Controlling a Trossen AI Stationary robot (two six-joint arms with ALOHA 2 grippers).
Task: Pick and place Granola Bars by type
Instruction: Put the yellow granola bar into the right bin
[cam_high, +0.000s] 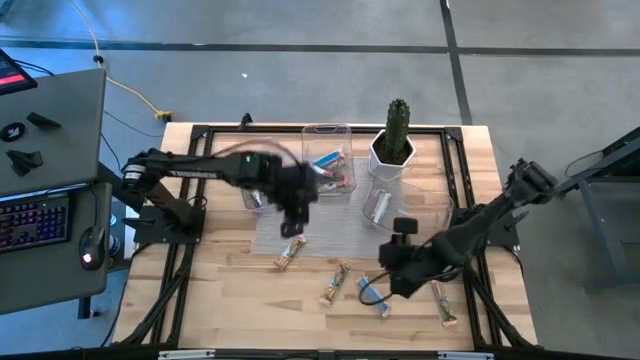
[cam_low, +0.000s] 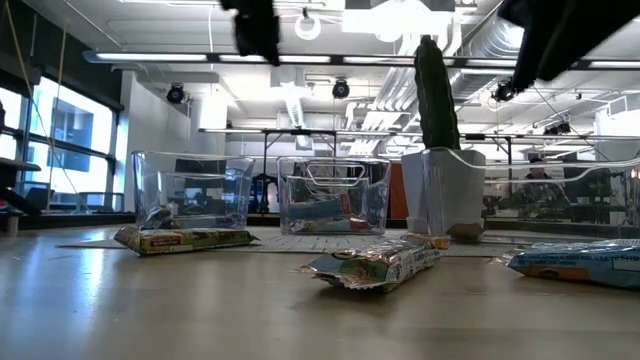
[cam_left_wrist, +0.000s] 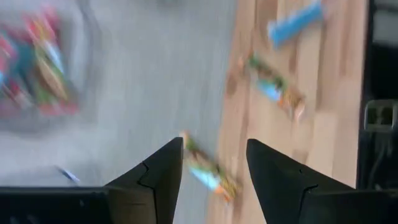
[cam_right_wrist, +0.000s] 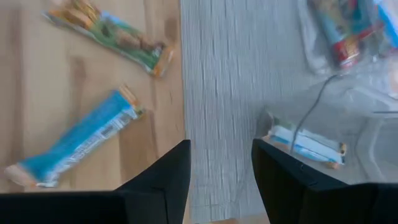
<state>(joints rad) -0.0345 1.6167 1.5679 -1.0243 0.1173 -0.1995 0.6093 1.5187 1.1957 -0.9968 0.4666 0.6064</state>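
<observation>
A: Where are your claws?
B: Your left claw (cam_high: 296, 226) hangs spread and empty just in front of the middle bin (cam_high: 329, 160). Your right claw (cam_high: 388, 258), also parted and bare, is further forward.
A: And the Granola Bars (cam_high: 335, 283)?
B: Scattered on the desk (cam_high: 240, 300) before that bin, some inside it.

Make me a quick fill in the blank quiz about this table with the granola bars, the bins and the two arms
1. The plant in the white pot is a ____.
2. The left gripper hangs with its fingers ____ above a green-tan bar.
3. The loose blue-white bar lies on the bare ____ table, not on the grey mat.
4. The right gripper holds ____.

Missing words: cactus; open; wooden; nothing
</observation>
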